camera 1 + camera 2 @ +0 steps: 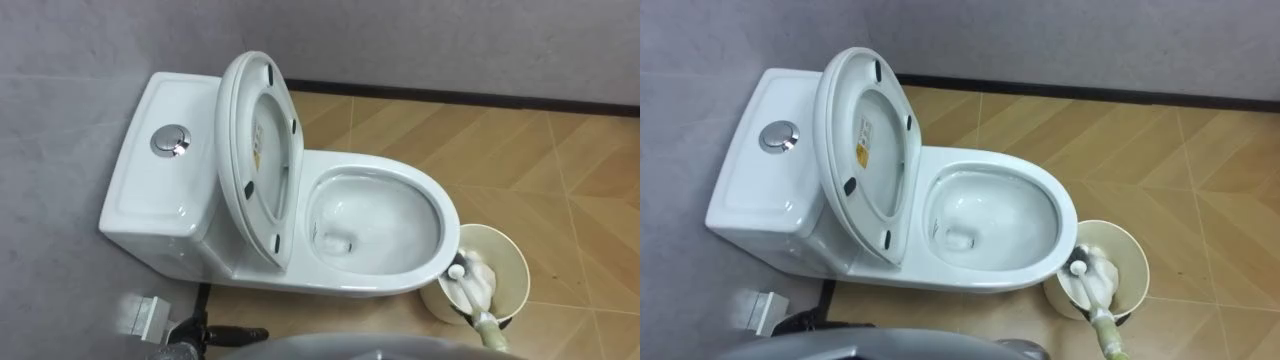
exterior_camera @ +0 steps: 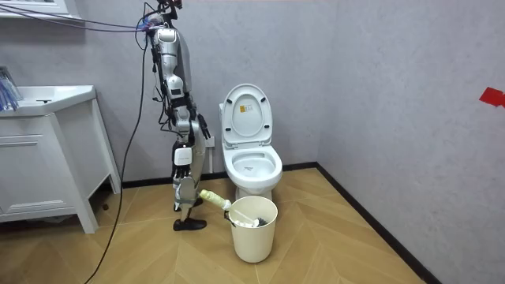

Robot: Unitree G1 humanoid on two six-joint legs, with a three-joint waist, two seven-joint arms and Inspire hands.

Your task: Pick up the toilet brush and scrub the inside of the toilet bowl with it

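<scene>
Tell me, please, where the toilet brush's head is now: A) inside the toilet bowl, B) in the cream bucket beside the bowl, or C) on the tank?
B: the brush head rests inside the cream bucket on the floor beside the toilet.

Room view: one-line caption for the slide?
Robot stands beside the toilet, lid up, brush reaching into the white bucket.

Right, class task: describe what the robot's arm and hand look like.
The right arm is slim and mostly silvery white, with black joints. The right hand is black. Finer markings are too small to tell.
</scene>
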